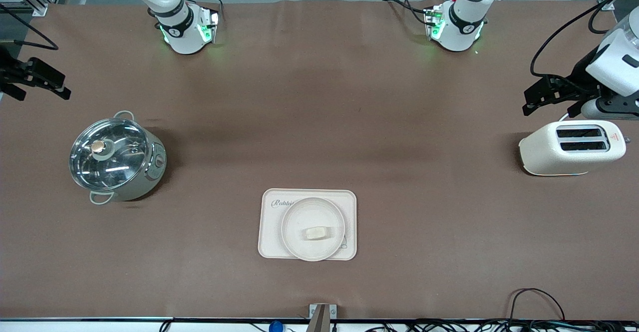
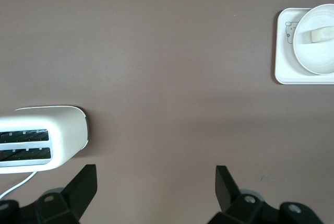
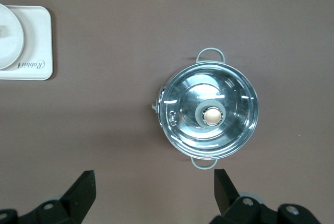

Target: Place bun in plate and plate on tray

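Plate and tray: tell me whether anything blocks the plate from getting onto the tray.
Nothing visible does. The plate already sits on the tray, with the bun in it. The left gripper, open, hangs beside the toaster; the right gripper, open, hangs beside the pot.

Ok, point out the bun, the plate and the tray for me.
bun [image 1: 314, 233], front view, middle of its top.
plate [image 1: 290, 220], front view, bare inner surface beside the bun.
tray [image 1: 272, 203], front view, corner by the script.

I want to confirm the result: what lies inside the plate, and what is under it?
Inside the plate lies the bun. Under it is the tray; the plate covers part of the tray's print.
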Controlling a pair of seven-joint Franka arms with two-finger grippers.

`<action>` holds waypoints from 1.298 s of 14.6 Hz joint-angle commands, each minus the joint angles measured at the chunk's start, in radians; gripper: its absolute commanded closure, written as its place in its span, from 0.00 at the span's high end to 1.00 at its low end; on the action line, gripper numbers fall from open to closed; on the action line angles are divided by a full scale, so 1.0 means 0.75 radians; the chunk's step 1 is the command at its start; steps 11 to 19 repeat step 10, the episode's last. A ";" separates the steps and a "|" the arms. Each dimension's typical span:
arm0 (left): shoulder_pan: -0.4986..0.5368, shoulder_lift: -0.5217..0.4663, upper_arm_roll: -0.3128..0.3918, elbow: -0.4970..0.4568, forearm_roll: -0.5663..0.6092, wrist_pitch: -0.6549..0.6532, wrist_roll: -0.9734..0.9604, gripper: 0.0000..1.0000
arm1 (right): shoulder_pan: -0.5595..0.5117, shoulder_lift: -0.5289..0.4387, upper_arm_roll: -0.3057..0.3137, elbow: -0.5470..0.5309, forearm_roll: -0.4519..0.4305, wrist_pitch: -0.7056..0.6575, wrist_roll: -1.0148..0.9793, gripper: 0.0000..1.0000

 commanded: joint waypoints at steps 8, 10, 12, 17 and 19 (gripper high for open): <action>0.012 0.007 0.007 0.032 0.004 -0.011 -0.002 1.00 | -0.138 -0.035 0.117 -0.020 -0.015 0.004 -0.046 1.00; 0.012 0.007 0.011 0.032 0.021 -0.011 0.002 1.00 | -0.134 -0.035 0.117 -0.020 -0.015 0.002 -0.046 1.00; 0.012 0.007 0.011 0.032 0.021 -0.011 0.002 1.00 | -0.134 -0.035 0.117 -0.020 -0.015 0.002 -0.046 1.00; 0.012 0.007 0.011 0.032 0.021 -0.011 0.002 1.00 | -0.134 -0.035 0.117 -0.020 -0.015 0.002 -0.046 1.00; 0.012 0.007 0.011 0.032 0.021 -0.011 0.002 1.00 | -0.134 -0.035 0.117 -0.020 -0.015 0.002 -0.046 1.00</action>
